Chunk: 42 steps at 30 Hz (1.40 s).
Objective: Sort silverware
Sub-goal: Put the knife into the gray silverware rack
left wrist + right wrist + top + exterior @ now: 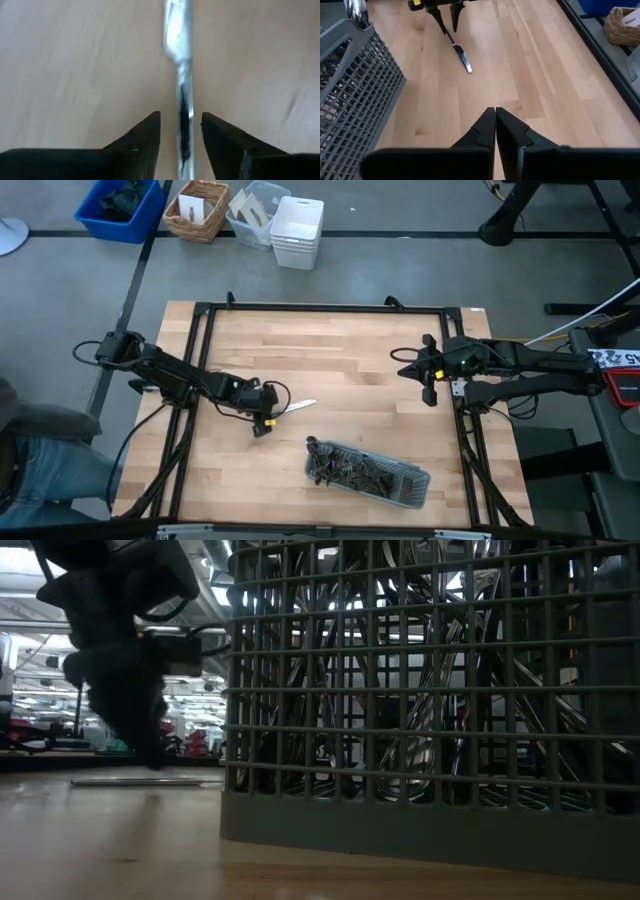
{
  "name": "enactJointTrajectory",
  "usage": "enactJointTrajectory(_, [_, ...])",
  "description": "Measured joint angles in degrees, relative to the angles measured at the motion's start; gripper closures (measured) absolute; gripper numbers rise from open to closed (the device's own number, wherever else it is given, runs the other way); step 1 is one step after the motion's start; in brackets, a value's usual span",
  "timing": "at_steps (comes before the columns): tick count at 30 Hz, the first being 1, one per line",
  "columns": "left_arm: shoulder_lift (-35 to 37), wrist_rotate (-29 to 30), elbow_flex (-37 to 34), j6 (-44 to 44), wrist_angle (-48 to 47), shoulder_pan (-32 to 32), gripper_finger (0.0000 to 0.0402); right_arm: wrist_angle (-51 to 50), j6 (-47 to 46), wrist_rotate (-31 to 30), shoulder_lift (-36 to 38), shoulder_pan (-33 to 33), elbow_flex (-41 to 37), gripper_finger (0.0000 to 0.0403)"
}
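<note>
The left gripper is low over the desk, toward its left side and about midway between the far and near edges. Its fingers stand apart on either side of the handle of a knife, with a gap visible on both sides, so the knife lies free on the wood. The blade points away from the gripper toward the middle of the desk, with bare wood all around it.

The rest of the silverware is heaped in a grey mesh basket standing upright near the near edge, right of centre. It is well apart from the knife, with a strip of open wood between them.

The right gripper hangs by the right edge of the desk, its fingers pressed together with nothing between them. The far half of the desk, between the two arms, is open wood up to the black frame along the edges.
</note>
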<state>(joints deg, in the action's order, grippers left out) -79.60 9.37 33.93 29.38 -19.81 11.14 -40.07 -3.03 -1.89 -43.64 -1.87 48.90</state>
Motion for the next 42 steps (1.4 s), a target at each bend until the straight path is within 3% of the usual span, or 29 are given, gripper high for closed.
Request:
enactJointTrajectory(4, [0.01,0.25,0.02,-5.93,6.66,0.0,0.0261,-0.02,0.28,0.0,-0.02,0.0,0.0,0.0386])
enactJointTrajectory(9, [-0.01,1.0,0.13,-6.94,14.41,-0.24,0.0267,-0.02,0.33,0.0,-0.02,0.0,0.02,0.0386])
enactJointTrajectory(28, [-10.86,3.52,0.35,-5.19,14.95,-0.28,0.0271,-0.11,0.37,0.0,-0.02,-0.02,0.04,0.0386])
enactJointTrajectory(33, [-11.86,3.42,0.37,-5.15,14.59,-0.96,0.0295,-0.11,0.35,0.0,-0.02,-0.02,0.04,0.0386])
enactJointTrajectory(42, [-11.97,3.41,0.31,-3.62,14.7,-1.09,0.0374,-0.11,0.35,0.0,-0.13,-0.02,0.04,0.0386])
